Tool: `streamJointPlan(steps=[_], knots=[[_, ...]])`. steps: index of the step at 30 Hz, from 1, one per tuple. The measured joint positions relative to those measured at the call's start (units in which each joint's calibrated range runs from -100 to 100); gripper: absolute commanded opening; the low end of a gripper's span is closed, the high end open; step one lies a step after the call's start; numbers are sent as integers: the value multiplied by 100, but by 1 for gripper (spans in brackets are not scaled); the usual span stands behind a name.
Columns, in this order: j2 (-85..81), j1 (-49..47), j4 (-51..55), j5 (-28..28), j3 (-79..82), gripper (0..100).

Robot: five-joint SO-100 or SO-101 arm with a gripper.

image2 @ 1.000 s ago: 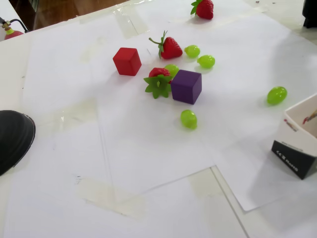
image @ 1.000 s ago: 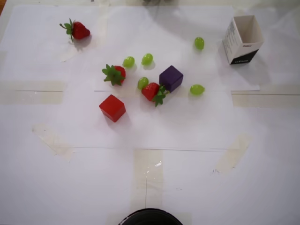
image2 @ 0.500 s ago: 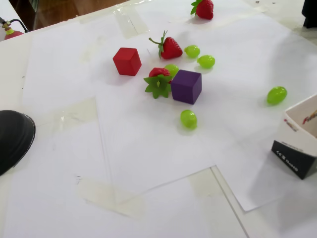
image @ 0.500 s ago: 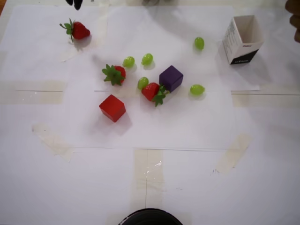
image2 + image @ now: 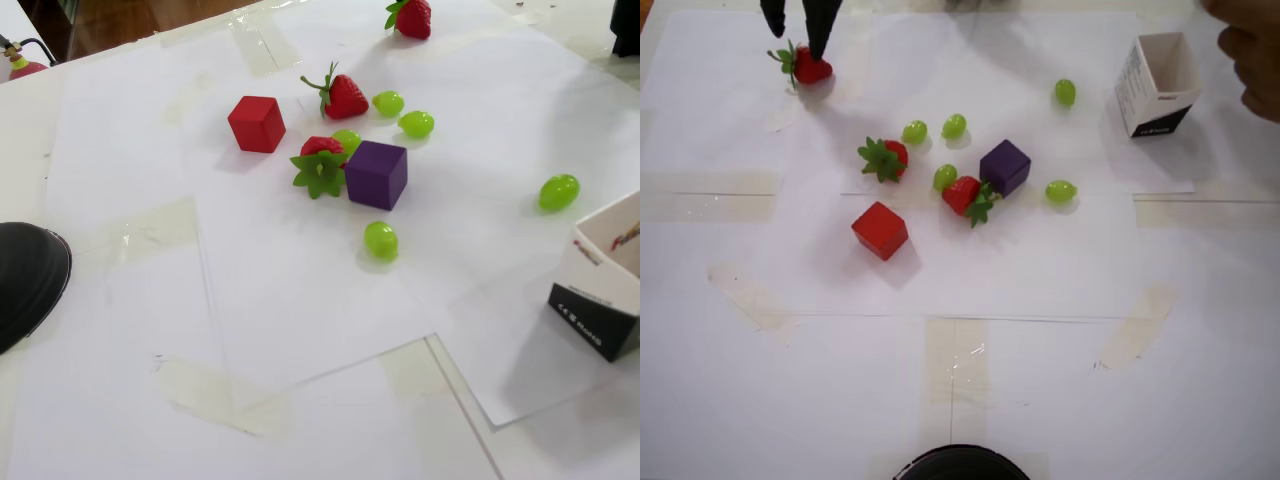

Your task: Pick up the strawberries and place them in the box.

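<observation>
Box: the small white cardboard carton with a black band (image 5: 1159,82) stands empty.
Strawberries: three red toy strawberries (image 5: 808,64) (image 5: 885,158) (image 5: 967,196) lie on the desk — none delivered.
Fingers: black tips (image 5: 797,20) spread apart, straddling the far strawberry — grasp pending.

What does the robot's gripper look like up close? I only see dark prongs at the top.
Only the tip of the gripper shows, in the overhead view: two plain black fingers tapering to narrow points, one broader than the other. No cables or markings are visible.
</observation>
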Motion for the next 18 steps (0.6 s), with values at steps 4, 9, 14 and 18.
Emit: streamJointPlan(steps=[4, 9, 14, 18], knots=[[73, 112, -182, -10, 217, 23], [291, 120, -411, -63, 271, 24], [545, 142, -601, -151, 271, 23], [672, 142, -656, -220, 271, 23]])
